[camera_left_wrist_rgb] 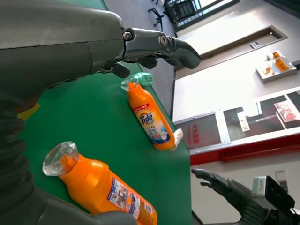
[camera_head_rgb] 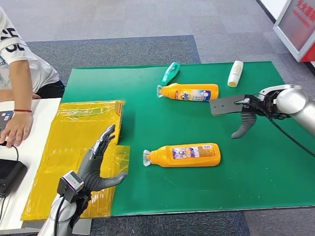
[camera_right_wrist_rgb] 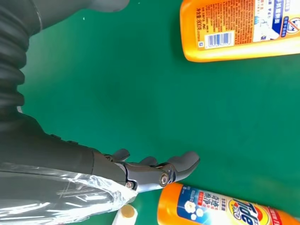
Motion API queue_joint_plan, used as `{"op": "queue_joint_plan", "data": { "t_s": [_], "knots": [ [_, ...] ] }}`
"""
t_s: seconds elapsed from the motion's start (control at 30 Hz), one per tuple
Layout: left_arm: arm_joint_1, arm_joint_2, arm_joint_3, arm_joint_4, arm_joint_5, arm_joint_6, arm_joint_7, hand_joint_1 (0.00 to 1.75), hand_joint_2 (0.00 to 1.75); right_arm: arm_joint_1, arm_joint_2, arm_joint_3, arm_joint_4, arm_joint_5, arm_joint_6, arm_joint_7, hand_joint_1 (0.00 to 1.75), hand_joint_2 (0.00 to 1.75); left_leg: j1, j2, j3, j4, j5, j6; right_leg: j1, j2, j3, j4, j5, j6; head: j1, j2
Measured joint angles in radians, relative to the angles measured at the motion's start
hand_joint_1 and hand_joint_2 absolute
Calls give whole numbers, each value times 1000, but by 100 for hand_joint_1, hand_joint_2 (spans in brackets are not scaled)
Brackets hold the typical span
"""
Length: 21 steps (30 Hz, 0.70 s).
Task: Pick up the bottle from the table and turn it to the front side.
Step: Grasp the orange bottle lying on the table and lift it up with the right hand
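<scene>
near orange bottle (camera_head_rgb: 182, 155) lies flat, clear cap, seemingly back label up; both hands (camera_head_rgb: 97, 164) (camera_head_rgb: 243, 114) spread, empty.

Orange bottle (camera_head_rgb: 182, 155) with clear cap, lying flat on green mat (camera_head_rgb: 260, 172), back label apparently up, cap pointing left

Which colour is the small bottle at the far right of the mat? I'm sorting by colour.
The small bottle is cream-white with a yellow cap end, clearest in the head view.

Two orange bottles (camera_head_rgb: 182, 155) (camera_head_rgb: 188, 92); one teal bottle (camera_head_rgb: 170, 73); one white bottle (camera_head_rgb: 235, 73); one yellow bag (camera_head_rgb: 74, 142).
</scene>
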Motion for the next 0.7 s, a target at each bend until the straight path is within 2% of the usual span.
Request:
{"op": "queue_joint_plan", "data": {
  "t_s": [0.5,0.7],
  "knots": [
    [-22,0,-7,18,2,0,-1,0,175,55,1,24,28,16,-22,-36,0,175,0,0,0,0,0,0,0,0,0,0,0,0,0,0],
    [-41,0,-24,31,8,4,-4,0,175,128,21,32,73,67,-54,-87,0,175,0,0,0,0,0,0,0,0,1,0,0,0,0,0]
  ]
}}
